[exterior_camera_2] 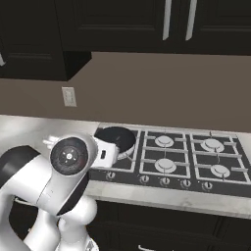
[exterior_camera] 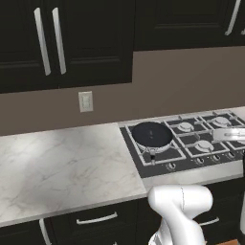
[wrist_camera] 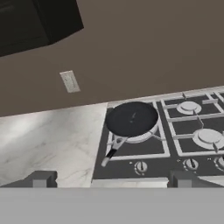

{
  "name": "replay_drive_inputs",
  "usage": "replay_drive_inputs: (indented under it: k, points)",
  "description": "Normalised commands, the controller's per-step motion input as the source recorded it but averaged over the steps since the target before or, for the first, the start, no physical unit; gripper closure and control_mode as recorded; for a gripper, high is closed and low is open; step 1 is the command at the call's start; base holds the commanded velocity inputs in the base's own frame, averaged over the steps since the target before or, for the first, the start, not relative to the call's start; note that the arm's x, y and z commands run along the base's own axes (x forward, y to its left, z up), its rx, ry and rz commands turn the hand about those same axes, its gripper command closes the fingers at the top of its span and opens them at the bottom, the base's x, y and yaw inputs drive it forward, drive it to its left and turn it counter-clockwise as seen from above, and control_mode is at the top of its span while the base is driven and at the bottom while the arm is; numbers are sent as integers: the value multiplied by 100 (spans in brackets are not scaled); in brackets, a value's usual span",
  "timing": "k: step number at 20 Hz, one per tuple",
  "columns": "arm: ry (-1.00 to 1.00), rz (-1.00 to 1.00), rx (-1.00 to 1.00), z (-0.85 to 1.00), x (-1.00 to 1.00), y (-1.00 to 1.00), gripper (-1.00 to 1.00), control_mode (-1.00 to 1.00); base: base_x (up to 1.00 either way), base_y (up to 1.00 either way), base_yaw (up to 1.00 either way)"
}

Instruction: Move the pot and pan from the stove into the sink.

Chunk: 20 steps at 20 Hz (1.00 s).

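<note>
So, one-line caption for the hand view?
Open gripper looks down at the black pan on the stove's left burner, handle toward the knobs.

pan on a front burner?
No. The pan sits on the stove's left burner, handle pointing toward the knobs.

A home kitchen, rendered in simulation: a black gas stove (exterior_camera: 191,141) with grey grates, round burners and a row of silver knobs (exterior_camera_2: 162,181) along its front edge sits flush in a pale marble tabletop (exterior_camera: 57,167). A black frying pan (wrist_camera: 131,118) rests on the left burner (its thin handle pointing toward the front edge). Dark upper cabinets (exterior_camera: 67,40) with long silver bar handles (exterior_camera: 42,42) hang above a plain brown-grey wall, which carries a white wall outlet (exterior_camera: 85,101). Matching dark drawers with silver pulls (exterior_camera: 96,219) run beneath the marble.
</note>
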Motion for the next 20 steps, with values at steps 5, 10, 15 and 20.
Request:
replay_drive_inputs:
  k: [5, 10, 15, 20]
  points:
    - [18, -9, -6, -4, 13, 75, -100, -100, 0, 0, 0]
    - [21, -8, -8, -6, 7, 60, -100, -100, 0, 0, 0]
    - [3, -1, -1, 0, 0, 15, -100, -100, 0, 0, 0]
    - [3, 0, 0, -19, 0, 1, -100, -100, 0, 0, 0]
